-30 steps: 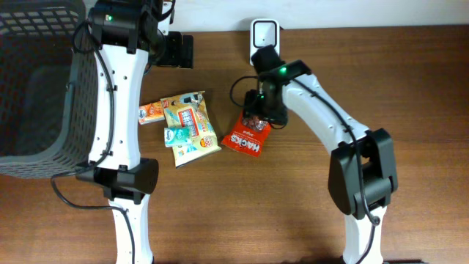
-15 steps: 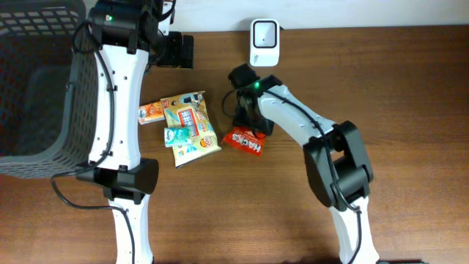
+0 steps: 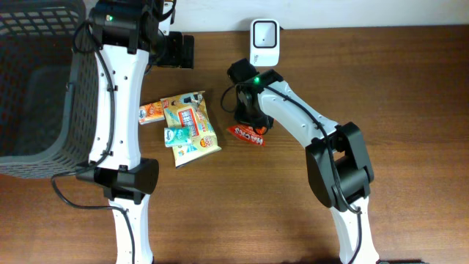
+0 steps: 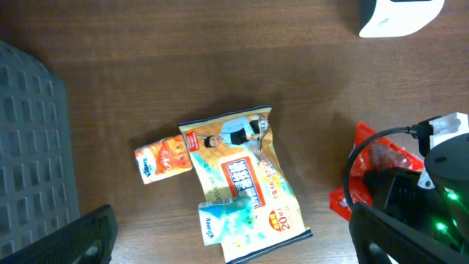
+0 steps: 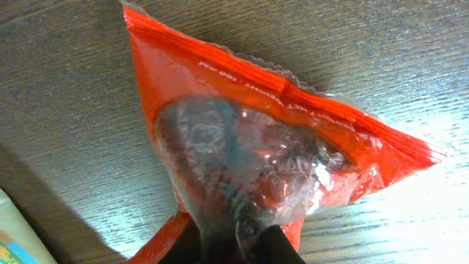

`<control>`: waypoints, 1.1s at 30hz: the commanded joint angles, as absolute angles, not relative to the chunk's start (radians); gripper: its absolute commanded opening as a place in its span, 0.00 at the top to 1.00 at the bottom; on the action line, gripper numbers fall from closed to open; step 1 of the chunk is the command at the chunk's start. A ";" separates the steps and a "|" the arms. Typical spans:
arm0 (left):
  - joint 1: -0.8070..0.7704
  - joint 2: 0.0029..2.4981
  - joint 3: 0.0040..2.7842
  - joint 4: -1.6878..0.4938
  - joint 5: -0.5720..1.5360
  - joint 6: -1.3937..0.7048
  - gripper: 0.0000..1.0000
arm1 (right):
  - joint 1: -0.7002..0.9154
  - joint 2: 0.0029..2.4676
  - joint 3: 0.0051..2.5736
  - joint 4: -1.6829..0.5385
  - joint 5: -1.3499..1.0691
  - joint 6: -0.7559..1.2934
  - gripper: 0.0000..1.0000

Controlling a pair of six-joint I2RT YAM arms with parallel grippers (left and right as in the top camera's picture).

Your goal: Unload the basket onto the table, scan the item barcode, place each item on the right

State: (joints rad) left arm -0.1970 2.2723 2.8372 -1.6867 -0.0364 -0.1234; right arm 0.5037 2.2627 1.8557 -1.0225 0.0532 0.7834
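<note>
Red candy packet point(image 5: 220, 95), crinkled with a clear window, is pinched by the right end effector point(image 5: 238, 233)

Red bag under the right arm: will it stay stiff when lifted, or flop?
Probably floppy: the red bag is thin crinkled film, pinched near its middle by the right end effector. Likely light, its clear window showing loose small pieces that may shift.
</note>
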 commanded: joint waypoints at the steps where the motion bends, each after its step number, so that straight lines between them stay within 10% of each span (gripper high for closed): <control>1: -0.198 2.266 2.848 -1.688 -0.033 -0.119 0.01 | 0.502 2.290 1.945 -1.090 0.069 0.728 0.96; 20: -0.198 2.267 2.841 -1.688 -0.151 -0.119 0.01 | 0.337 2.290 2.205 -0.946 0.062 0.115 0.96; 33: -0.198 2.267 2.728 -1.665 -0.151 -0.119 0.01 | 0.295 2.331 2.204 -0.576 0.069 0.060 0.96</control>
State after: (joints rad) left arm -0.1970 2.2723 2.7434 -1.6711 -0.1390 -0.1238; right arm 0.3164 2.2917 2.1788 -0.6182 0.0532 0.0528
